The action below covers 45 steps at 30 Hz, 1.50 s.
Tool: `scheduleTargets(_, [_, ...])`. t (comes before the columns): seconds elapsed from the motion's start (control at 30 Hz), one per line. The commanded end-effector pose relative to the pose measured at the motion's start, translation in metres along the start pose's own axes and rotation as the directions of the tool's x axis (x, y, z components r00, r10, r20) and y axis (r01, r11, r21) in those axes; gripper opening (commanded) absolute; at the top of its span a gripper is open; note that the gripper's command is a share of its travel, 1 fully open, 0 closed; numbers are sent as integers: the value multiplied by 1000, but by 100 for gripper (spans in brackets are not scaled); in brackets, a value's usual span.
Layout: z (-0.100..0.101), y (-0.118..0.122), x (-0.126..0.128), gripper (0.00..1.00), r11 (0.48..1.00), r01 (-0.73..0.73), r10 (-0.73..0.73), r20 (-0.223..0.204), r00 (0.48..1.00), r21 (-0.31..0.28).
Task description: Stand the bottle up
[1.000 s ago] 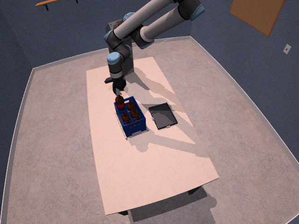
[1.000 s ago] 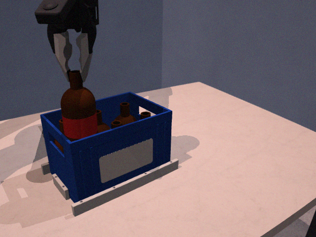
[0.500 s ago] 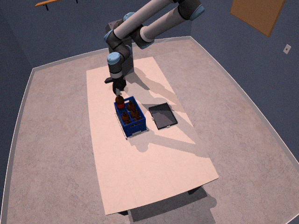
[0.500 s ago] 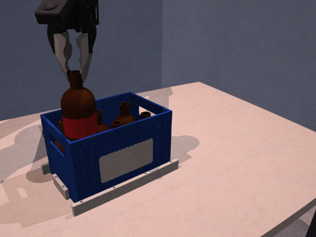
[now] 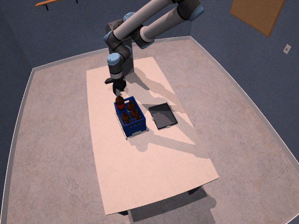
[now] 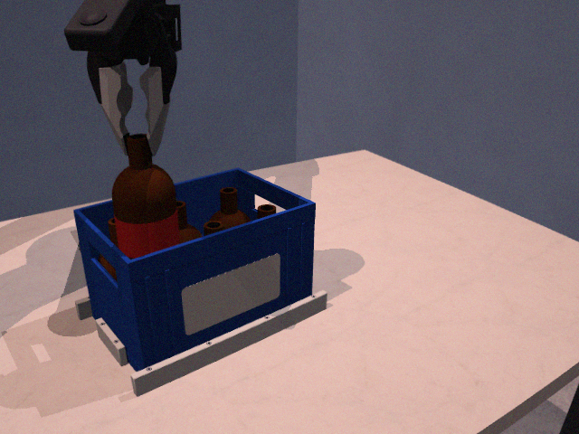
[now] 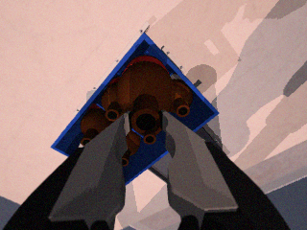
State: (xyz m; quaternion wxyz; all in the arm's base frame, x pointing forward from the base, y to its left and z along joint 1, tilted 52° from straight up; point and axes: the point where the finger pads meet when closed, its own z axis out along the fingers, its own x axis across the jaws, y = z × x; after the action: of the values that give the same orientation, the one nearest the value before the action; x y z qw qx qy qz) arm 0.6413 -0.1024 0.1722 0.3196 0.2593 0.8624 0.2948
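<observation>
Blue walls surround the pale table (image 6: 421, 261). At left, the gripper (image 6: 138, 140) is closed on the neck of the bottle (image 6: 144, 205), which stands upright, partly down in a corner cell of the crate (image 6: 224, 289). It looks rigid, smooth and probably heavy; the narrow neck seems the best hold. Further right, the tray (image 5: 162, 115) lies bare.

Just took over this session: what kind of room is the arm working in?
Likely a bare test room or lab: plain blue walls, one long table holding a crate and tray.

brown bottle (image 6: 144, 198) upright (red label) in blue crate (image 6: 224, 285).
</observation>
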Motion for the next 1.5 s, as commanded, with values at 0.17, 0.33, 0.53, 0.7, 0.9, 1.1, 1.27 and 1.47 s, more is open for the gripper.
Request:
scheduleTargets(0.17, [9, 0, 0, 0, 1000, 0, 0, 1, 1000, 0])
scheduleTargets(0.33, [14, 0, 0, 0, 1000, 0, 0, 1, 1000, 0])
scheduleTargets(0.53, [22, 0, 0, 0, 1000, 0, 0, 1, 1000, 0])
scheduleTargets(0.7, [27, 0, 0, 0, 1000, 0, 0, 1, 1000, 0])
scheduleTargets(0.9, [30, 0, 0, 0, 1000, 0, 0, 1, 1000, 0])
scheduleTargets(1.1, [33, 0, 0, 0, 1000, 0, 0, 1, 1000, 0])
scheduleTargets(1.27, [33, 0, 0, 0, 1000, 0, 0, 1, 1000, 0])
scheduleTargets(1.47, [33, 0, 0, 0, 1000, 0, 0, 1, 1000, 0])
